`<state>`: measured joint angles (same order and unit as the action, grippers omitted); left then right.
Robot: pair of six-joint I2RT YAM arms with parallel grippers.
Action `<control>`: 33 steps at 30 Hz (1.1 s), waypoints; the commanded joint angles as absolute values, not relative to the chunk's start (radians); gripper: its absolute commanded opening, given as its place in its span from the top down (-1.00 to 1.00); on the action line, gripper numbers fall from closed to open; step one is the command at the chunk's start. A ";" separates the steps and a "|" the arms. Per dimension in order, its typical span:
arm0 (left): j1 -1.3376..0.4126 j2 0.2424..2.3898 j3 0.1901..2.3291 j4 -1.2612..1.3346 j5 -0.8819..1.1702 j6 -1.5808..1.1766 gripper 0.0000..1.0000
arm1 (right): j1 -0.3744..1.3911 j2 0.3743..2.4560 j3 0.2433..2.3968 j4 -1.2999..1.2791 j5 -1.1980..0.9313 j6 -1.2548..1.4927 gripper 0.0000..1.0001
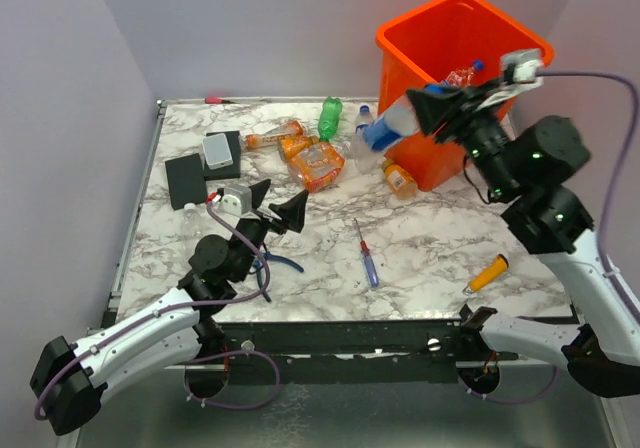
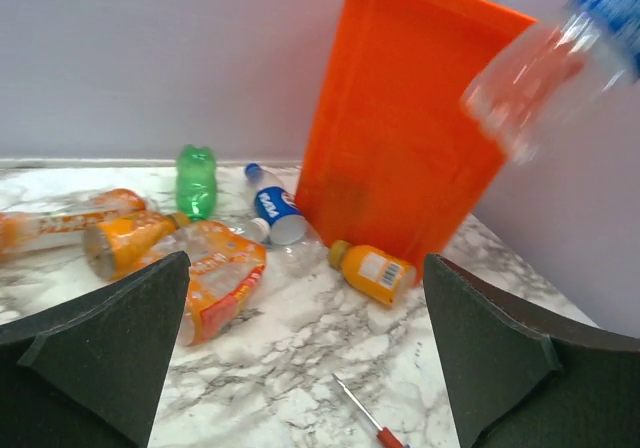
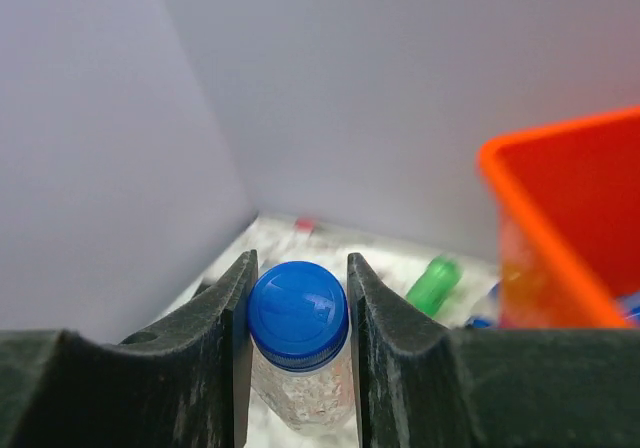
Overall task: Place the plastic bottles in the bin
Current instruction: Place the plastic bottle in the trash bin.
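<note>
My right gripper (image 1: 425, 108) is shut on the blue-capped neck of a clear plastic bottle (image 1: 385, 128), held in the air beside the left rim of the orange bin (image 1: 445, 163). The right wrist view shows the blue cap (image 3: 298, 313) pinched between the fingers, with the bin (image 3: 570, 218) to the right. My left gripper (image 1: 277, 203) hovers open and empty over the table's left middle. Ahead of it lie an orange bottle (image 2: 215, 268), a green one (image 2: 196, 178), a blue-labelled one (image 2: 274, 206) and a small orange one (image 2: 372, 269) at the bin's foot (image 2: 400, 138). Another bottle (image 1: 462, 73) lies inside the bin.
A blue-and-red screwdriver (image 1: 366, 255) lies mid-table and blue-handled pliers (image 1: 275, 263) lie under the left arm. An orange-handled tool (image 1: 488, 273) is at the front right. Two dark blocks (image 1: 186, 180) sit at the left, and a red pen (image 1: 215, 99) lies at the back edge.
</note>
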<state>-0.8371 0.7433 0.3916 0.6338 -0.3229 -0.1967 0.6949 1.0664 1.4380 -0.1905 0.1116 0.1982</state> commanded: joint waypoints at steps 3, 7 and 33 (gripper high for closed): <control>-0.837 0.743 0.388 0.563 -0.561 -0.190 -0.98 | 0.701 1.180 1.716 -0.151 0.614 -0.129 0.99; -0.837 0.768 0.410 0.524 -0.557 -0.202 -0.98 | 0.647 1.329 1.870 -0.013 0.772 -0.250 0.99; -0.837 0.795 0.446 0.457 -0.616 -0.206 -0.98 | 0.107 1.735 1.875 0.036 0.606 0.144 0.99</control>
